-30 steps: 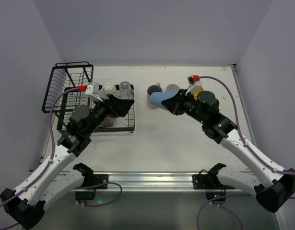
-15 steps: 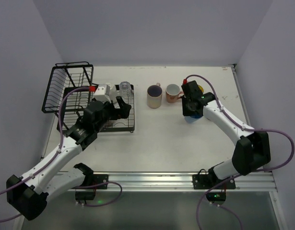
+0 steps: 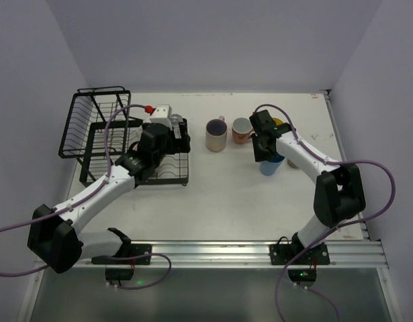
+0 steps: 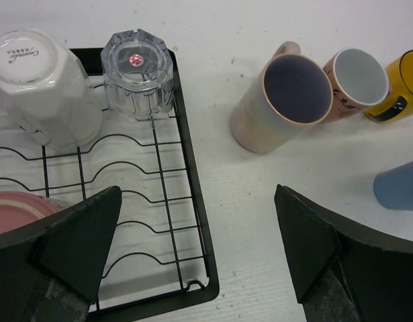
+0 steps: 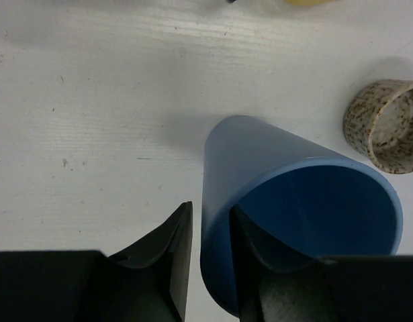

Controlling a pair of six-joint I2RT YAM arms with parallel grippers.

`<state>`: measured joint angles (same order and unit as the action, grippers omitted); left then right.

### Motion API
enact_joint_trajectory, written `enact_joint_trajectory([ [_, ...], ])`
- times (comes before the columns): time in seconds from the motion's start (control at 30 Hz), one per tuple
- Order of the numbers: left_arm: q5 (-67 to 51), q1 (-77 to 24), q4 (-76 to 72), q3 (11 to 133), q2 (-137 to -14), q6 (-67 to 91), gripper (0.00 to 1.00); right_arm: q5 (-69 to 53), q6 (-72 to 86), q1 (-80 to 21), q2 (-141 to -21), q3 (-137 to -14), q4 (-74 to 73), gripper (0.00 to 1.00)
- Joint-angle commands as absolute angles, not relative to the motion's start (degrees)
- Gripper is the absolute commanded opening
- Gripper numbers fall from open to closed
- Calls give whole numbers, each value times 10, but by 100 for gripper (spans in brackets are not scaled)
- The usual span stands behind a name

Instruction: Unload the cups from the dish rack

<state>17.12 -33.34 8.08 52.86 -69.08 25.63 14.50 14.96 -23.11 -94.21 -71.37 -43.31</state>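
The black dish rack (image 3: 92, 127) stands at the left; its ridged tray (image 4: 186, 201) shows in the left wrist view. On the tray a white cup (image 4: 41, 80) and a clear glass (image 4: 135, 70) stand upside down, and a pink cup (image 4: 11, 211) sits at the lower left. My left gripper (image 3: 178, 139) hovers open and empty over the tray's right edge (image 4: 193, 248). My right gripper (image 3: 266, 151) is opening at the rim of an upright blue cup (image 5: 287, 194), one finger inside and one outside (image 5: 216, 248). The blue cup (image 3: 272, 166) stands in front of the yellow mug.
On the table right of the rack stand a beige mug (image 3: 215, 136), a pink mug (image 3: 242, 129) and a yellow mug (image 4: 401, 84). A speckled beige cup (image 5: 387, 127) sits close to the right of the blue cup.
My right gripper swung the blue cup from sideways beside the mugs to upright further right and lower. My left arm reached further back over the rack tray.
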Motion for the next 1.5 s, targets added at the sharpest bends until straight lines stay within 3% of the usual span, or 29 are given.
enact_joint_trajectory([
  [0.0, 208, -337, 51, 571, -726, 234, 100, 151, 129, -225, -931, -743, -438, 32],
  [0.13, 231, -335, 40, 600, -759, 229, 100, 146, 129, -224, -909, -742, -437, 41],
  [0.37, 286, -324, 25, 677, -858, 213, 100, 127, 136, -224, -790, -729, -426, 78],
  [0.43, 291, -309, 26, 693, -883, 212, 100, 120, 140, -224, -763, -717, -418, 81],
  [0.7, 293, -277, 11, 748, -993, 202, 97, 86, 157, -225, -621, -656, -355, 77],
  [1.0, 303, -263, 11, 794, -1065, 188, 96, 37, 164, -227, -556, -626, -328, 75],
  [1.23, 290, -251, 11, 815, -1102, 185, 83, 23, 175, -228, -521, -619, -310, 74],
  [1.47, 281, -245, 11, 813, -1114, 187, 79, 11, 183, -228, -504, -621, -311, 73],
])
